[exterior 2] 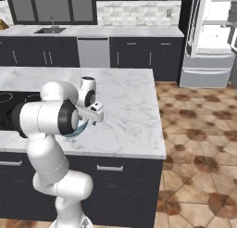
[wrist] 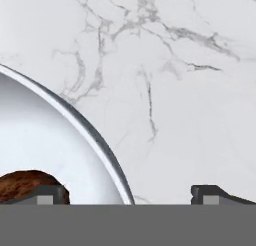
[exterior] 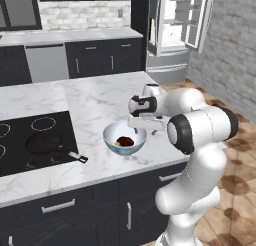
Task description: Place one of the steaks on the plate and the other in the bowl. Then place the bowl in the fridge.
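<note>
Straddling the bowl [wrist: 60,140] rim, the fingers [wrist: 50,194] stand wide apart, not clamping it: one tip sits inside the bowl beside the steak [wrist: 22,185], the other outside over the marble surface [wrist: 190,65]. The fridge [exterior: 172,30] stands open beyond.

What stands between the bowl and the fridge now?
Nothing visible on the floor does. The bowl, with a steak inside, sits near the counter's front edge; the fridge stands across bare tile floor, its doors open.
</note>
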Controlling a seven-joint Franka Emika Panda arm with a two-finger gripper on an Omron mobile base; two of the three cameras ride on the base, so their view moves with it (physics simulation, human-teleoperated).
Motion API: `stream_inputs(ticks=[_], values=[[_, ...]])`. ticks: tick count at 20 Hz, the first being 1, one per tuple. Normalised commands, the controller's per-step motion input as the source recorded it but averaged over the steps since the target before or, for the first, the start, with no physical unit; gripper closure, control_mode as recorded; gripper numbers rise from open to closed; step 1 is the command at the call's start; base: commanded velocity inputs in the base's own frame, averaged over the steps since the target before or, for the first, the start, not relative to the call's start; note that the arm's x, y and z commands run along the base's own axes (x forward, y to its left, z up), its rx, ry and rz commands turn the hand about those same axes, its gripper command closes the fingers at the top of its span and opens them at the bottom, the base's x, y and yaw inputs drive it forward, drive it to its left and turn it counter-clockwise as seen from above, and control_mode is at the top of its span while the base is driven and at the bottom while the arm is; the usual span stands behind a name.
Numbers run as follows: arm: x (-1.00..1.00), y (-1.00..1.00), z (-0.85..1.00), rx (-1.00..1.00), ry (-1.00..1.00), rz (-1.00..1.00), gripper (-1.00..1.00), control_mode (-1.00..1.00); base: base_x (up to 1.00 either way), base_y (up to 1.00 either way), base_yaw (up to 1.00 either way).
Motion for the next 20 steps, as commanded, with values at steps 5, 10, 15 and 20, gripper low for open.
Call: stream_inputs(ticks=[5, 10, 15, 20], values=[[0.07, 0.13, -0.21, 0.00, 0.00, 0.00, -1.00, -1.00, 0.00, 0.00, 0.00], [0.00, 0.30, -0.04, 0.00, 0.00, 0.00, -1.00, -1.00, 0.00, 0.00, 0.00], [0.00, 0.34, -0.13, 0.00, 0.00, 0.00, 1.00, -1.00, 0.00, 0.00, 0.00], [0.00, 0.05, -0.06, 0.00, -0.01, 0.00, 1.00, -1.00, 0.00, 0.00, 0.00]])
